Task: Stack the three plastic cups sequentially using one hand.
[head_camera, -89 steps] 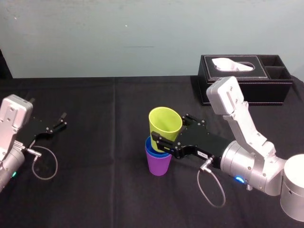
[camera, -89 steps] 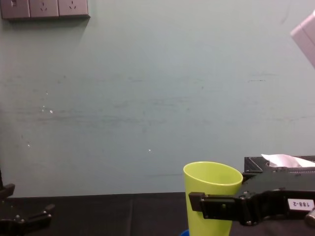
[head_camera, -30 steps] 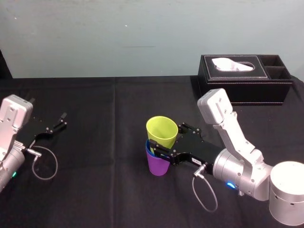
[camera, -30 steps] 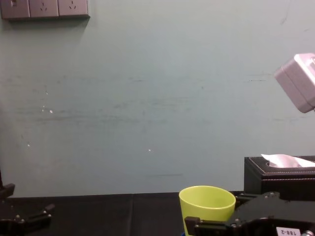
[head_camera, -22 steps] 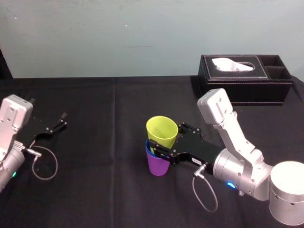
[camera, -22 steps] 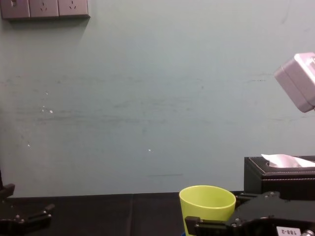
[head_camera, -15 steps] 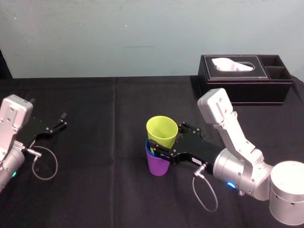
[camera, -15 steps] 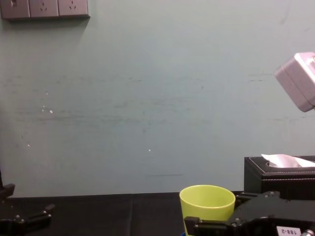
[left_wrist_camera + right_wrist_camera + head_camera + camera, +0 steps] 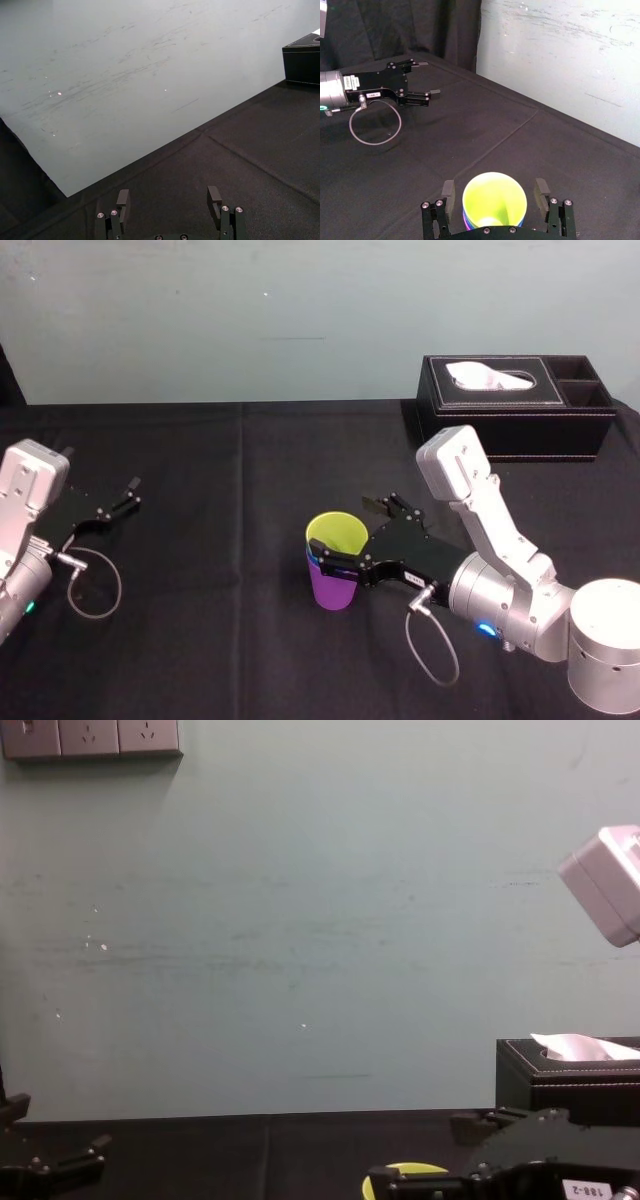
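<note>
Three cups are nested near the middle of the desk (image 9: 220, 640): lime cup (image 9: 338, 530) in blue cup (image 9: 311, 560) in purple cup (image 9: 335, 588). Change noted: the lime cup, held proud of the rims half a second ago, is now dropped fully home. Right tool (image 9: 345, 532) is spread apart around the top of the stack. Left tool (image 9: 125, 498), fingers apart, is parked by the left edge. Stacking is judged complete.
</note>
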Motion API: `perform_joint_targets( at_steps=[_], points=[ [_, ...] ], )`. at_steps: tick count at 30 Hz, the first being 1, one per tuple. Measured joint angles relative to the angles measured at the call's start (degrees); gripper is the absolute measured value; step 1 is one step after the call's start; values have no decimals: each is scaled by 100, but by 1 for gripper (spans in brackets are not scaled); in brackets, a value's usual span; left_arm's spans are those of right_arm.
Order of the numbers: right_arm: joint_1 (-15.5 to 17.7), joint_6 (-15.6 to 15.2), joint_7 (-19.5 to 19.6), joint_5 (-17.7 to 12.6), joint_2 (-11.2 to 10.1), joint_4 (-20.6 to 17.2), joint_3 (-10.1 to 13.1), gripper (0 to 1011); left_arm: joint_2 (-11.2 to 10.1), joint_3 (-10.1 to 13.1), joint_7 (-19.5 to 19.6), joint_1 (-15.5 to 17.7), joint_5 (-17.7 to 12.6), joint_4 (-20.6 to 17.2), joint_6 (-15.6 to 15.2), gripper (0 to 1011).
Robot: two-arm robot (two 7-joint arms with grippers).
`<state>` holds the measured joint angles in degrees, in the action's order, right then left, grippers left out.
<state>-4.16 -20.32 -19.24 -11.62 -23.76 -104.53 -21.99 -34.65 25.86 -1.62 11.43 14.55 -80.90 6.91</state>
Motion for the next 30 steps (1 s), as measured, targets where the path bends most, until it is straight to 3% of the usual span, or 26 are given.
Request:
perform_joint_targets(
  at_steps=[14,30],
  points=[
    [24,30,13,-2,2,-27,32,1003,0,0,0,0,0,0,0,1010],
    [450,387,155,78,-308,-463,627,1003,0,0,0,0,0,0,0,1010]
  ],
)
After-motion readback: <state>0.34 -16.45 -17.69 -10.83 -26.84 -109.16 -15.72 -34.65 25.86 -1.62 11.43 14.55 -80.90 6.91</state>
